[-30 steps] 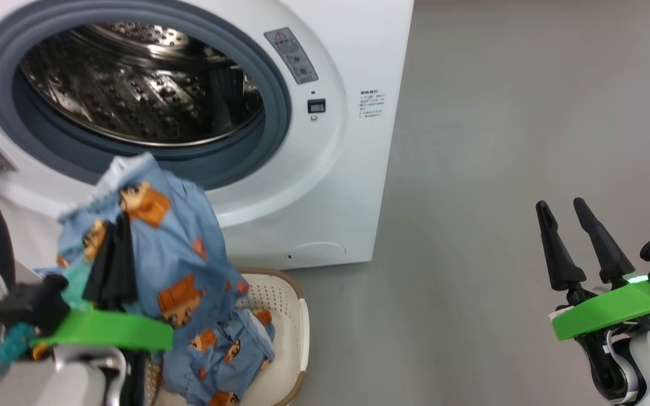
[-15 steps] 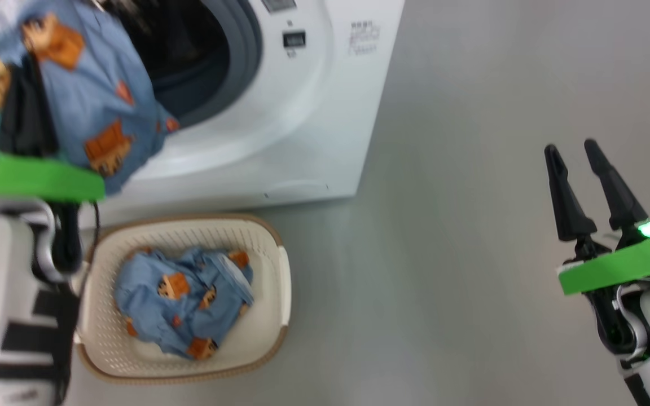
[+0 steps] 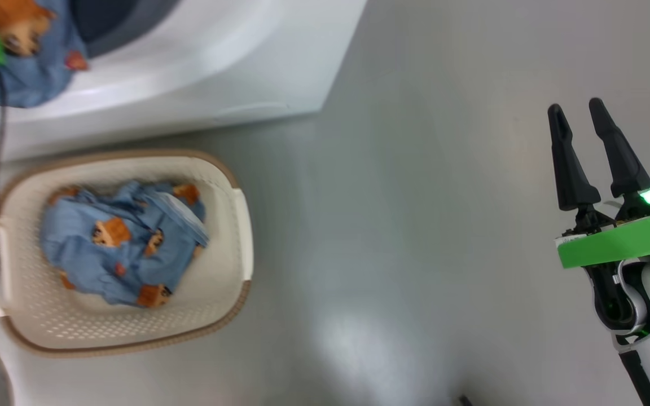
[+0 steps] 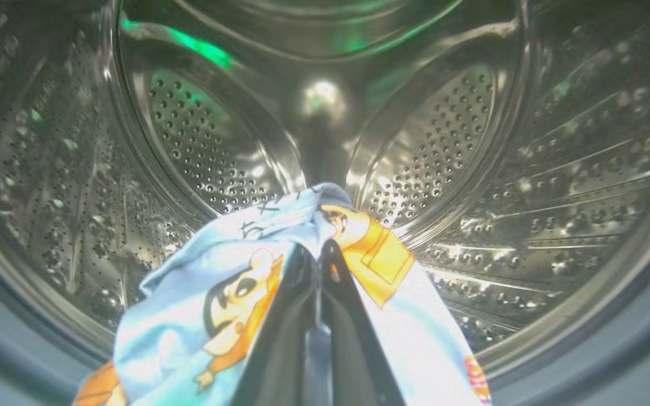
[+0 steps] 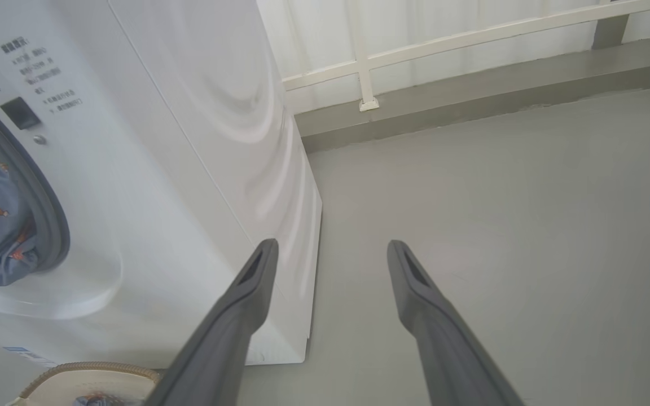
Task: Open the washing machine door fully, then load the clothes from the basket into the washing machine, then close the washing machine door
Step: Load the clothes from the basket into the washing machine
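My left gripper (image 4: 320,246) is shut on a light blue garment (image 4: 218,276) with orange figures and holds it at the mouth of the washing machine's steel drum (image 4: 189,141). In the head view that garment (image 3: 26,73) hangs at the top left, against the white washing machine (image 3: 189,67). More of the clothes (image 3: 116,242) lie bunched in the cream basket (image 3: 244,225) on the floor in front of the machine. My right gripper (image 3: 582,121) is open and empty, over bare floor well to the right. The washing machine door is out of view.
Grey floor (image 3: 415,225) spreads to the right of the machine and the basket. The right wrist view has the machine's white side panel (image 5: 235,113) close on its left, and a low grey ledge with a white railing (image 5: 471,67) beyond.
The head camera has tilted down, so the machine slid up partly out of the picture and the basket came further into view. My left gripper moved the garment towards the drum opening.
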{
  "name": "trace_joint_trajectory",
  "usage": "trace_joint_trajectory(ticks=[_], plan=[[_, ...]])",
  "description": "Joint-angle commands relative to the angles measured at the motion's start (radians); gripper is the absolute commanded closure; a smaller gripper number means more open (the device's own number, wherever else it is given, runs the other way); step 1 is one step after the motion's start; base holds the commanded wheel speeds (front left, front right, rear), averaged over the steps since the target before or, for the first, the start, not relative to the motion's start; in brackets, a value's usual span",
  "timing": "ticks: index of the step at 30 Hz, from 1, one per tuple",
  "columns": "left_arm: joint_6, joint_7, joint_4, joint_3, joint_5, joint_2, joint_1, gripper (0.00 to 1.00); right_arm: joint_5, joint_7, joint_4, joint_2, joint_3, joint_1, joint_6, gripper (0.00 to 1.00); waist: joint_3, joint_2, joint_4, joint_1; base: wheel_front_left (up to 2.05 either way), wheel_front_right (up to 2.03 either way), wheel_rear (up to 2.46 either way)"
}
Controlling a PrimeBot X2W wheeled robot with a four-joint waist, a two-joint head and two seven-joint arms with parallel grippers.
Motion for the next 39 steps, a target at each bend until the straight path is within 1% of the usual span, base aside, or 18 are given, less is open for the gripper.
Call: trace_joint_trajectory(ticks=[1,5,8,11,12,13,17,24,32,39], plan=[[-0.004,-0.006,-0.010,0.020,0.015,0.052,-0.035,1.00,0.000,-0.008,-0.026,-0.006,0.007,0.006,0.006,0.00,0.091,-0.0001,-0.065,0.0000,0.00,0.00,0.00],[-0.003,-0.006,0.034,0.018,0.055,0.067,-0.106,1.00,-0.002,-0.008,-0.030,0.006,0.009,-0.002,0.006,0.00,0.124,-0.0001,-0.084,0.0000,0.00,0.00,0.00],[0.010,-0.006,0.000,0.034,0.095,0.077,-0.151,1.00,-0.004,-0.008,-0.032,0.011,0.007,-0.008,0.006,0.00,0.138,-0.0001,-0.091,0.0000,0.00,0.00,0.00],[0.020,-0.006,-0.015,0.066,0.112,0.063,-0.161,1.00,-0.007,-0.008,-0.029,0.015,0.004,-0.011,0.006,0.00,0.140,-0.0001,-0.091,0.0000,0.00,0.00,0.00],[0.018,-0.006,0.007,0.072,0.111,0.056,-0.160,0.79,-0.008,-0.008,-0.027,0.016,0.004,-0.012,0.006,0.00,0.136,-0.0001,-0.090,0.0000,0.00,0.00,0.00],[0.013,-0.006,0.038,0.069,0.111,0.049,-0.159,0.00,-0.009,-0.008,-0.023,0.017,0.004,-0.013,0.006,0.00,0.131,-0.0001,-0.088,0.0000,0.00,0.00,0.00],[-0.002,-0.006,0.110,0.067,0.117,0.034,-0.166,0.00,-0.010,-0.008,-0.018,0.021,0.015,-0.022,0.006,0.00,0.111,-0.0001,-0.080,0.0000,0.00,0.00,0.00],[-0.024,-0.006,0.148,0.095,0.109,0.014,-0.118,0.00,-0.008,-0.008,-0.005,0.020,0.023,-0.032,0.006,0.00,0.050,-0.0001,-0.062,0.0000,0.00,0.00,0.00],[-0.046,-0.006,0.125,0.104,0.118,0.001,-0.001,0.00,-0.003,-0.008,0.013,0.023,0.038,-0.030,0.006,0.00,-0.043,-0.0001,-0.035,0.0000,0.00,0.00,0.00],[-0.053,-0.006,0.058,0.112,0.138,-0.025,0.147,0.00,0.001,-0.008,0.036,0.026,0.048,-0.016,0.006,0.00,-0.150,-0.0001,-0.002,0.0000,0.00,0.00,0.00]])
